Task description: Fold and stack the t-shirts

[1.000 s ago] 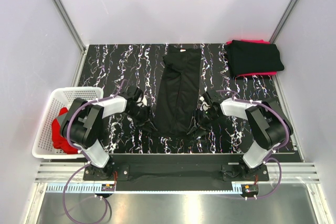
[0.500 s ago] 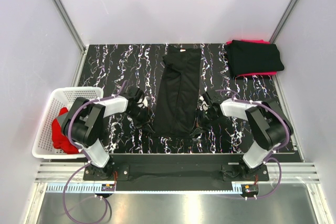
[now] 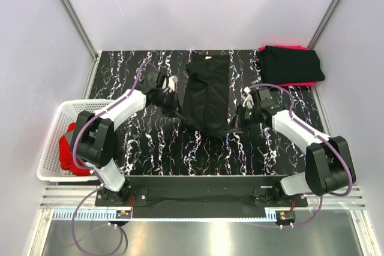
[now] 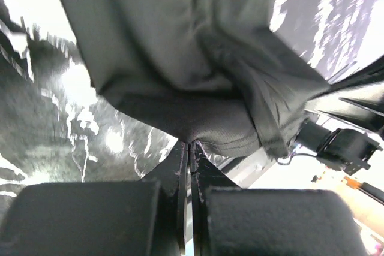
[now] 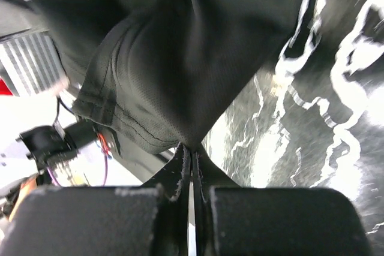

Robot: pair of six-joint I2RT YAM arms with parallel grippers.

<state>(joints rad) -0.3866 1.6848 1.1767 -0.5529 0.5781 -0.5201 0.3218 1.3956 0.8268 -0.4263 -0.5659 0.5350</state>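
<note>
Over marbled table (image 3: 150,148), left gripper (image 4: 189,143) and right gripper (image 5: 191,145) pinch seemingly lifted t-shirt (image 3: 207,88).

no readable text, labels, or numbers anywhere

Black marbled table (image 3: 198,154), black t-shirt (image 3: 207,88), folded t-shirt stack (image 3: 288,64)

Reaching forward and inward, left tool (image 3: 174,113) and right tool (image 3: 233,126) are clamped (jaws pressed flat together).
</note>
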